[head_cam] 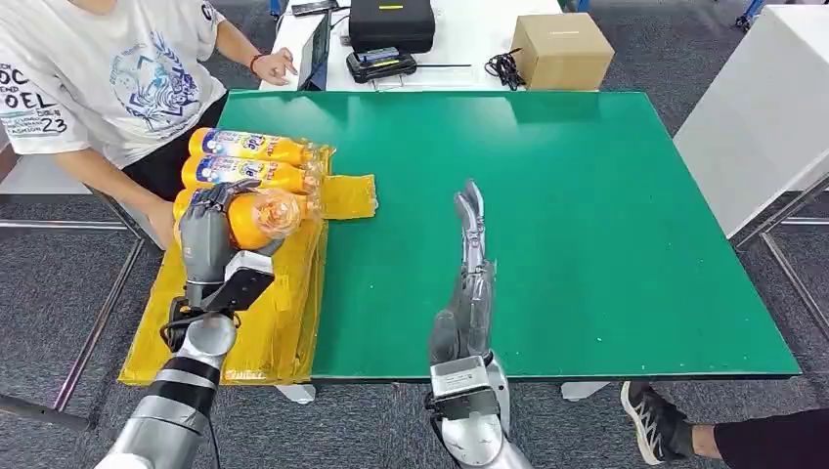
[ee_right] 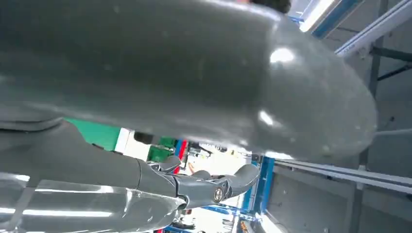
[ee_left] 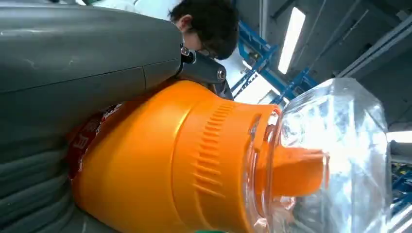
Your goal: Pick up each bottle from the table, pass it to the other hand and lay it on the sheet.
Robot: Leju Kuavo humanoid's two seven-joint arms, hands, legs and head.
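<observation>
Bottle [head_cam: 256,217] sits gripped in my left hand [head_cam: 203,234] above the yellow sheet [head_cam: 283,313], beside three laid bottles [head_cam: 249,159]. My right hand [head_cam: 471,256] hovers over the green surface [head_cam: 606,234], fingers straight, holding nothing.

Readable text at the table

Beside the green table [head_cam: 547,225], a person's white T-shirt [head_cam: 88,68] read "OEL" and "23"; the labels on the orange bottles [head_cam: 249,147] were too small to read.

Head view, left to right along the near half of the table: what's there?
Yellow sheet → left hand gripping an orange bottle over the sheet → bare green table → right hand, fingers extended, holding nothing → more green table.
</observation>
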